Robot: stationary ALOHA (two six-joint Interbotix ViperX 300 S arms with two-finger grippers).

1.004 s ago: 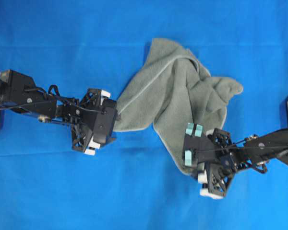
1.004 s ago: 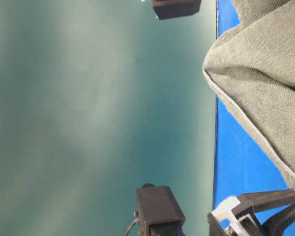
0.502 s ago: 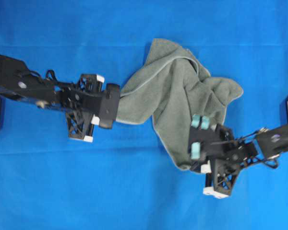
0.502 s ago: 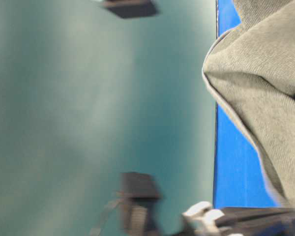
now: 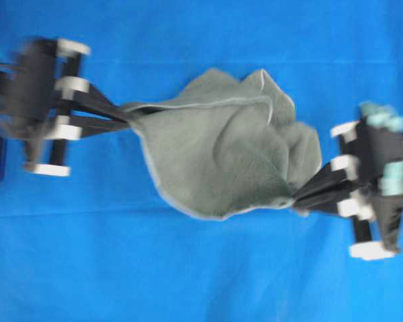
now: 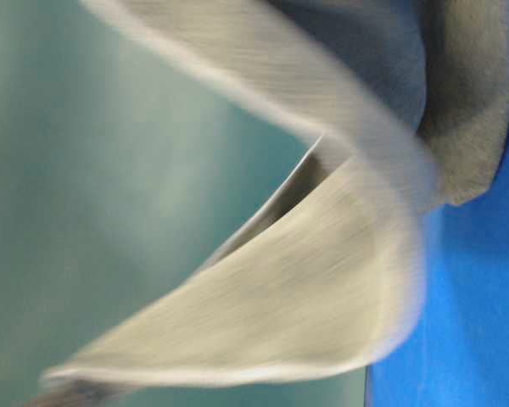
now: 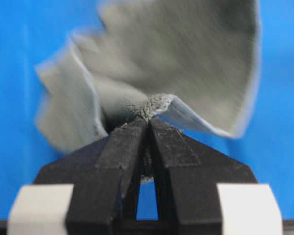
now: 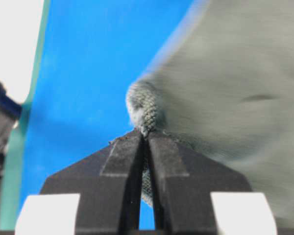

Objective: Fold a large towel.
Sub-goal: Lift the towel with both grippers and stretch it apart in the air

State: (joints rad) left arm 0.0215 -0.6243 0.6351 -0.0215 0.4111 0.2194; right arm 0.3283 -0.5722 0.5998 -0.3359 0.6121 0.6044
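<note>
large towel (image 5: 221,161) stretched left-right, bunched, lifted

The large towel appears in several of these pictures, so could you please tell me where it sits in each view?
Overhead: the large towel is centre, stretched between the left end effector and the right end effector.
Table-level: it fills the upper right and sweeps down to lower left, blurred.
Left wrist: upper centre, an edge pinched at the closed tips.
Right wrist: right half, pinched at the tips.
Shared landmark: the blue sheet.

No legible text (anywhere visible)
</note>
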